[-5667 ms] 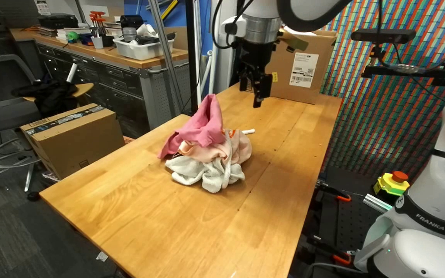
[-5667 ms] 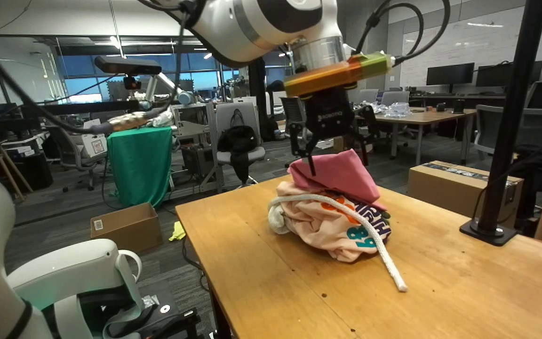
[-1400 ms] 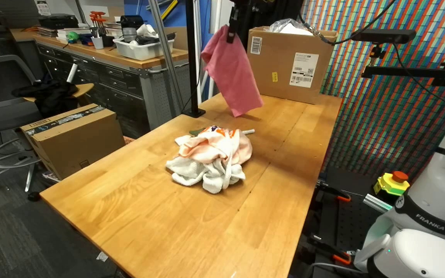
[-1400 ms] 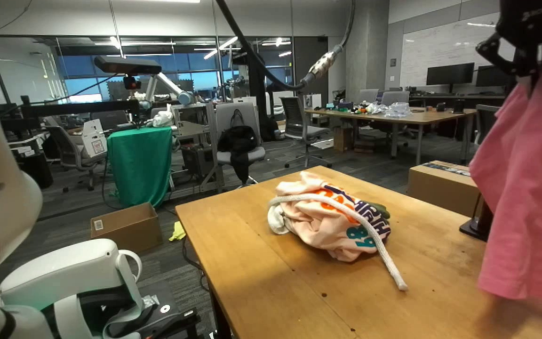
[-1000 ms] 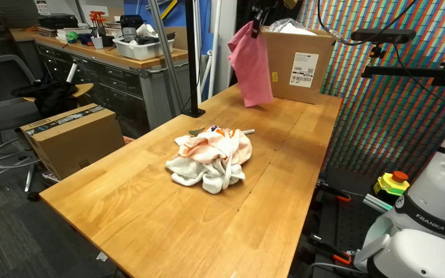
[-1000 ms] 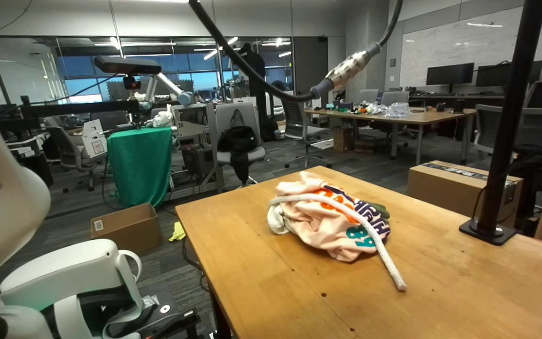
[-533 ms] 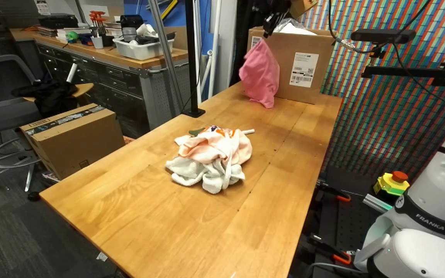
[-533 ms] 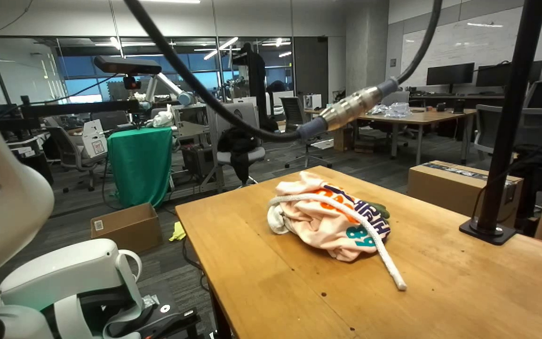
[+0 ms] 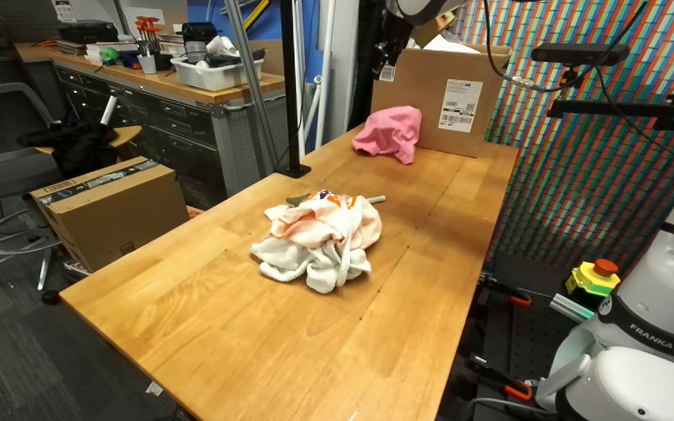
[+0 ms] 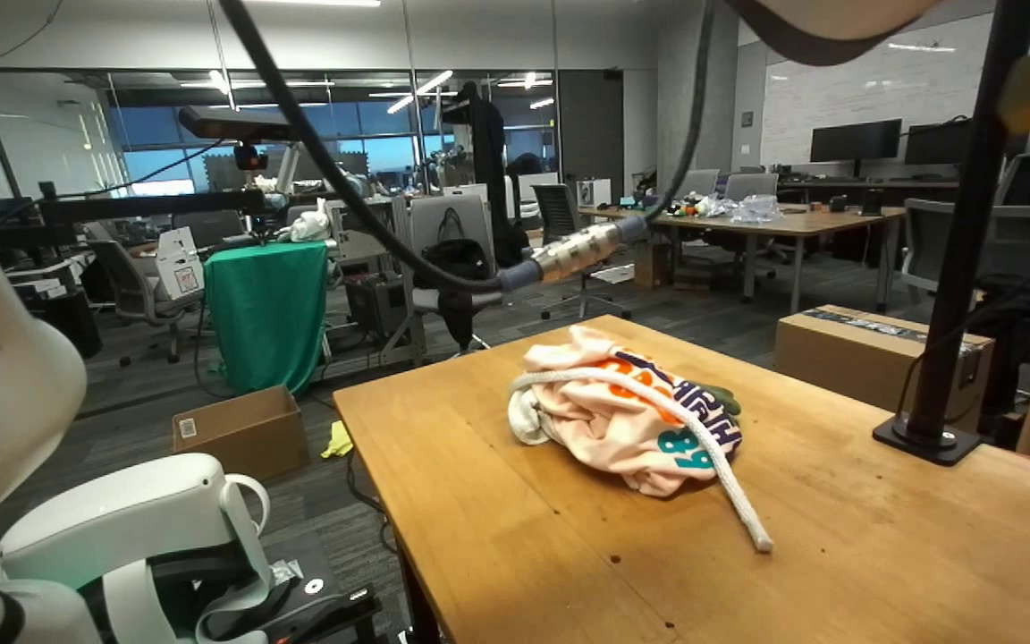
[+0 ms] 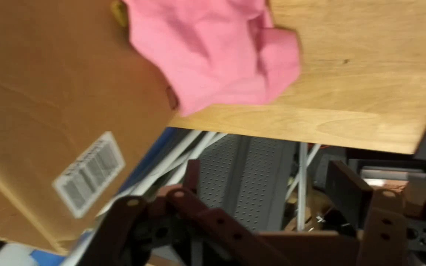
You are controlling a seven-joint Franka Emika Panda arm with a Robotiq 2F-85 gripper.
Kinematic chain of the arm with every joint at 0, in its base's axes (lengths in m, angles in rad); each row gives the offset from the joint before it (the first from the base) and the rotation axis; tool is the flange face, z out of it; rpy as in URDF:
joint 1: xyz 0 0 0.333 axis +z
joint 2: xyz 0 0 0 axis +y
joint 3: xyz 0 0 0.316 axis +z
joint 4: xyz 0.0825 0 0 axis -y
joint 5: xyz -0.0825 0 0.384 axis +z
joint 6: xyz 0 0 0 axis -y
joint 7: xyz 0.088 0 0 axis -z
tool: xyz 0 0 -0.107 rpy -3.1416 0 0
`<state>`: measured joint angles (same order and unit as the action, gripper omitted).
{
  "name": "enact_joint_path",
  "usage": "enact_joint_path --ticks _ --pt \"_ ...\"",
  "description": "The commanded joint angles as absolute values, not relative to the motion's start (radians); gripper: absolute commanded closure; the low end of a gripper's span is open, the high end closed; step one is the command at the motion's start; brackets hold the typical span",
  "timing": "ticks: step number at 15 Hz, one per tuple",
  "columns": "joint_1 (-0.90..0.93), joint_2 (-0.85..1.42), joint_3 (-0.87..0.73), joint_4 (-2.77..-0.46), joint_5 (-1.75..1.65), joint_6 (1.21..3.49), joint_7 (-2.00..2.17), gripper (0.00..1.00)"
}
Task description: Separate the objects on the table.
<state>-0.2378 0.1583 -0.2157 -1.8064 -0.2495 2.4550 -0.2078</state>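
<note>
Pincer (image 11: 268,180) gapes, clear of pink cloth (image 9: 389,133) — arm (image 9: 659,333) reads "FRANKA EMIKA".

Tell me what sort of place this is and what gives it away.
Probably a robotics lab within an office space: there's a robot arm marked FRANKA EMIKA by the wooden table, a workbench holding red-handled tools, and, in an exterior view, monitors in the background.

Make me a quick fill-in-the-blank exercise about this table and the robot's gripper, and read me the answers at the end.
The cloth lying apart from the pile is ____.
The box nearest that cloth is made of ____.
The rope draped over the lettered peach cloth is ____.
In the wrist view, the gripper is ____, not shut.

Missing words: pink; cardboard; white; open.
</note>
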Motion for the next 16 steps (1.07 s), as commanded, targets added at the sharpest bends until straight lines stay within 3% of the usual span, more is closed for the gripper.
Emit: enact_joint_path --ticks 1,9,16 --pt "-0.17 0.082 -0.131 -1.904 -0.182 2.378 -0.279 0.0" --pt "-0.053 0.12 0.034 -1.988 0.088 2.261 -0.502 0.0" --pt "-0.045 0.167 0.08 -1.943 0.239 1.968 -0.785 0.0"
